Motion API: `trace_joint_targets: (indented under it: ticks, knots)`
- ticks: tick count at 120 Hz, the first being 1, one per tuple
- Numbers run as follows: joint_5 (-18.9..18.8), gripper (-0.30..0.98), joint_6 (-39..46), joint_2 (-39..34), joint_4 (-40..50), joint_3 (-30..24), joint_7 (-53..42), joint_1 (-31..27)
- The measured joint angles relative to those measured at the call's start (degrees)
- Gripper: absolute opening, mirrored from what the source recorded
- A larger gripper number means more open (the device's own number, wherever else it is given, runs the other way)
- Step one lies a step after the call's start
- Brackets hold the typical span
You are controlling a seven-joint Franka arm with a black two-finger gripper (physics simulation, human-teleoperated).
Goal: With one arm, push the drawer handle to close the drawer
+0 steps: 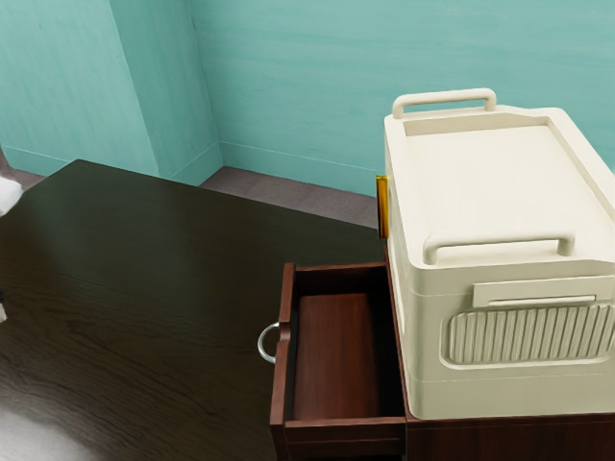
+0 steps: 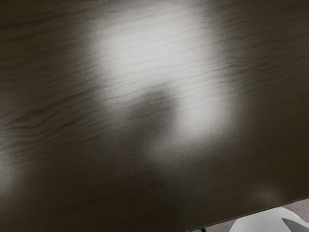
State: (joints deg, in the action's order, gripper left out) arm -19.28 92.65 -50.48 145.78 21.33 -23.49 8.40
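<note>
In the exterior view a dark red wooden drawer [image 1: 336,355] stands pulled out from its cabinet [image 1: 509,439], its inside showing with nothing in it. A silver ring-shaped handle [image 1: 265,343] is fixed on the drawer's front, which faces the exterior view's left. Small white parts of the arm appear at that view's left edge, well apart from the handle. The wrist view looks down on bare dark tabletop.
A large cream case [image 1: 490,182] with two top handles rests on the cabinet. A gold piece [image 1: 382,206] sits by its side. The dark wooden table [image 1: 163,279] spreads between arm and drawer. A white rounded object [image 2: 263,221] lies beyond the table's edge.
</note>
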Motion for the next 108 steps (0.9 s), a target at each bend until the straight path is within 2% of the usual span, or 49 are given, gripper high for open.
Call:
trace_joint_targets:
  ticks: [14, 35, 51, 73, 108]
  knots:
    - [-1.0, 0.56, 8.0, 0.2, 3.9, -0.1, -4.6, 0.9]
    - [-1.4, 0.2, 17.2, 3.1, 5.5, -2.3, -9.8, 4.0]
    - [-1.3, 0.04, 21.8, 5.4, 6.2, -4.7, -12.1, 6.7]
    - [-0.4, -0.05, 25.1, 6.7, 7.3, -5.0, -13.5, 11.1]
    - [4.1, -0.09, 26.9, 10.3, 7.7, -5.1, -14.7, 17.7]
